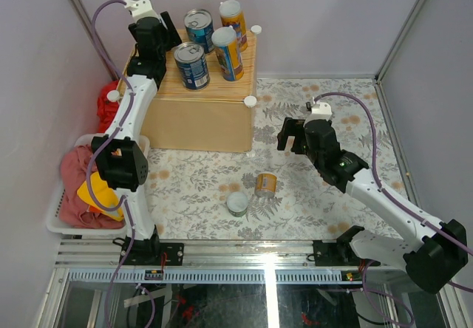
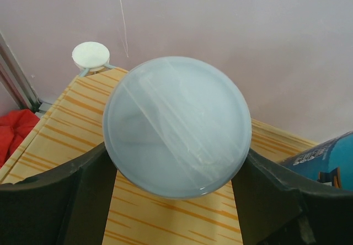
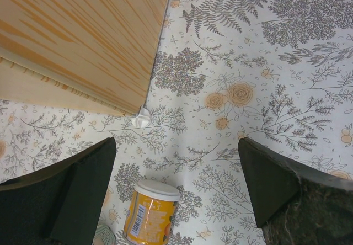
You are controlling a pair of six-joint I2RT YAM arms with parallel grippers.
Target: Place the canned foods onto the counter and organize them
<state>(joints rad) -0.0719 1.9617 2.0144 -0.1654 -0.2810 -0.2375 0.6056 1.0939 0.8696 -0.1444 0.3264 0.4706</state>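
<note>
The counter (image 1: 211,114) is a light-wood box with a striped top. On it stand two blue cans (image 1: 192,66) (image 1: 198,29) and two tall white-lidded cans (image 1: 228,53) (image 1: 233,19). My left gripper (image 1: 168,34) hovers over the counter's far left part, around a can with a pale round lid (image 2: 176,126). That can's body is hidden. A blue can (image 2: 325,162) shows to its right. My right gripper (image 1: 290,134) hangs open above the floral mat, holding nothing. Below it lie a yellow can (image 3: 150,212) on its side and a short green can (image 1: 237,203).
A white basket (image 1: 55,224) of clothes sits at the left, with a red cloth (image 1: 107,106) behind it. White knobs (image 1: 250,100) mark the counter's corners. Walls close in the back and both sides. A metal rail (image 1: 259,258) runs along the near edge.
</note>
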